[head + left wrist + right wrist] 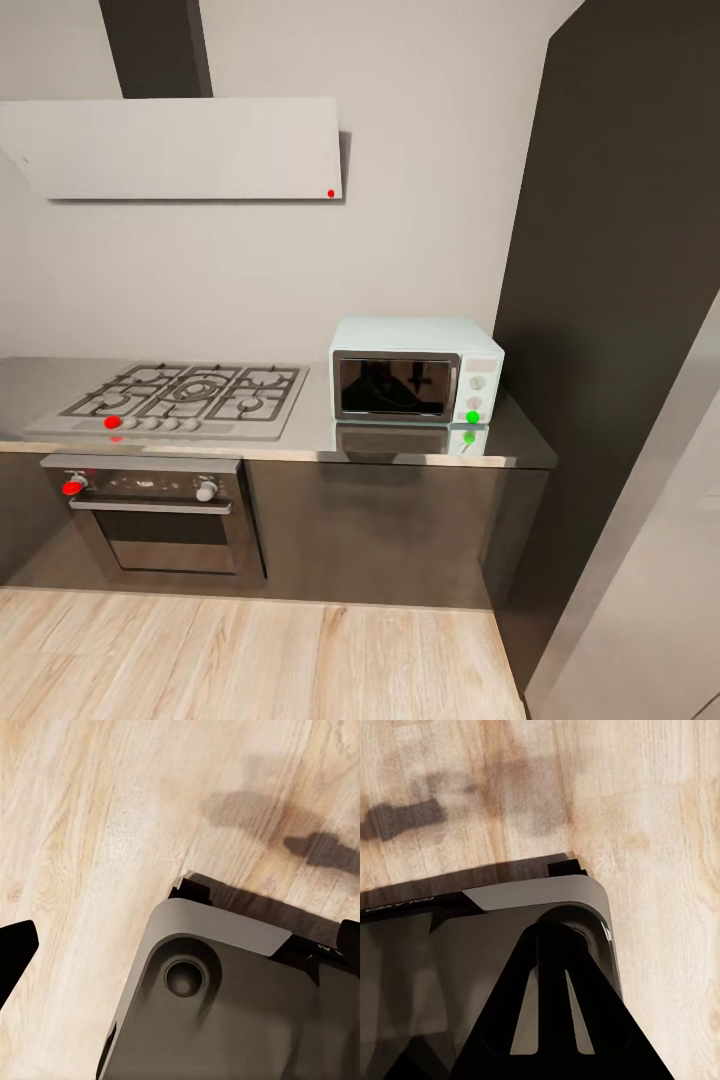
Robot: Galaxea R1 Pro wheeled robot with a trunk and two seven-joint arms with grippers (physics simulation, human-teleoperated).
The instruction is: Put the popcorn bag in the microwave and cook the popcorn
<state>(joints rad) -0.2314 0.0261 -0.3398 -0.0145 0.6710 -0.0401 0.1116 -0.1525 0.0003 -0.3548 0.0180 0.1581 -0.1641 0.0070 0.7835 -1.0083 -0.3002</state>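
**Still no bag in sight: microwave shut at the counter's right end**

Plainly, the microwave (417, 368) stands at the right end of the counter (300, 440), near the back wall, door closed, a green mark by its lower right knob. The hob (180, 397) takes the left half of the counter, with the oven (155, 510) under it. The bare steel between and in front of them carries no popcorn bag that I can see. Through the dark door glass I cannot make out whether the bag lies inside. So this fits either a bag lying elsewhere on the counter, outside the head view, or a bag already shut in the microwave; the pictures do not settle which.

Both wrist views look down on wood floor (97, 817) and the robot's own grey base (240, 1005). In the right wrist view, the right gripper (547, 1012) shows dark fingers close together with only narrow slits between them. In the left wrist view dark tips show at the edges; whether that gripper is apart or together I cannot tell.

As a judgement, a popcorn bag would be light, thin and crushable, its paper fairly slick. A gentle pinch across a flat edge or folded end should hold it best, rather than squeezing the middle.
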